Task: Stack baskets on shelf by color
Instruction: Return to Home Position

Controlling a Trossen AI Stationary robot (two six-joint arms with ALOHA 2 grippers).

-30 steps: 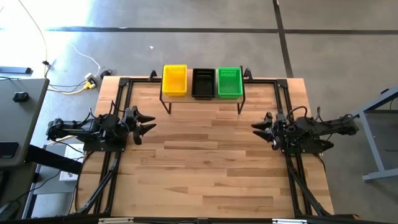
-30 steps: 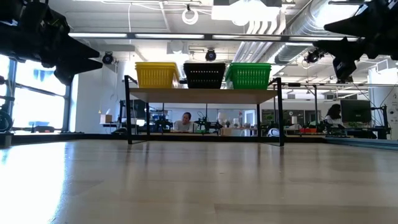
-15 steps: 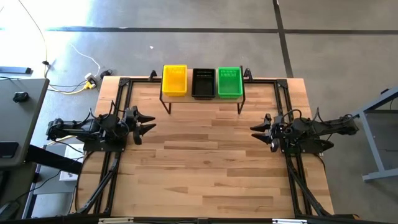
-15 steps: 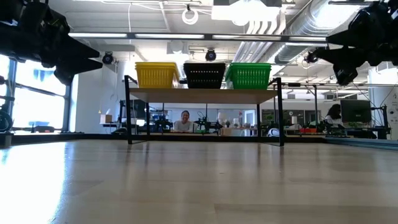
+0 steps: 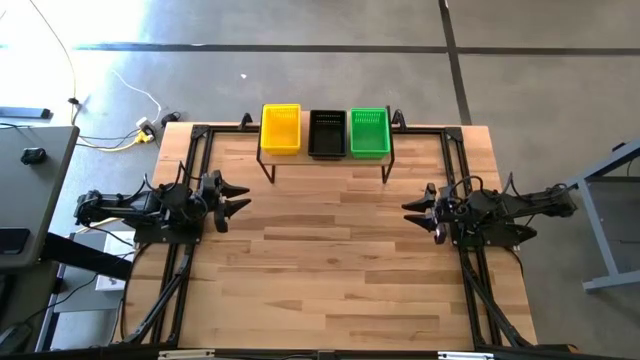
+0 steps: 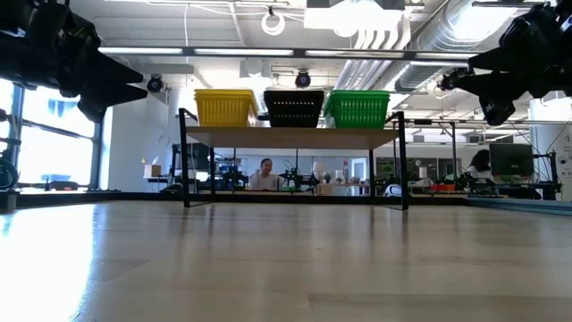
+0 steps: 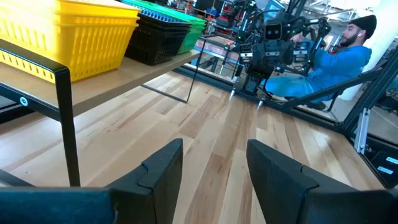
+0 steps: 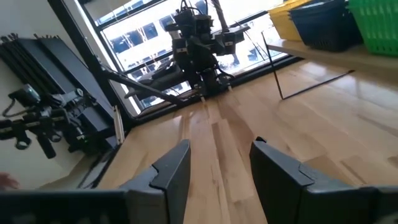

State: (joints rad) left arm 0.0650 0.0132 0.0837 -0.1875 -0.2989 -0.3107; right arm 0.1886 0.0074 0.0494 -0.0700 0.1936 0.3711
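The shelf [image 5: 325, 158] stands at the table's far edge on thin black legs. On its plank sit a yellow basket stack [image 5: 281, 129], a black stack [image 5: 327, 133] and a green stack [image 5: 369, 132], left to right; how many baskets each stack holds cannot be told. The low view shows the yellow stack [image 6: 223, 107], the black stack [image 6: 295, 107] and the green stack [image 6: 357, 108] side by side. My left gripper [image 5: 235, 197] hovers open over the table's left side, empty. My right gripper [image 5: 413, 205] hovers open over the right side, empty.
The wooden tabletop [image 5: 330, 270] lies bare between the arms and toward the near edge. Black frame rails [image 5: 190, 160] run along the table's left and right sides. A person in blue [image 7: 336, 59] sits beyond the table's right side; another person [image 6: 264, 175] sits far behind the shelf.
My right gripper has dipped slightly, staying open. The left arm and the baskets have kept still.
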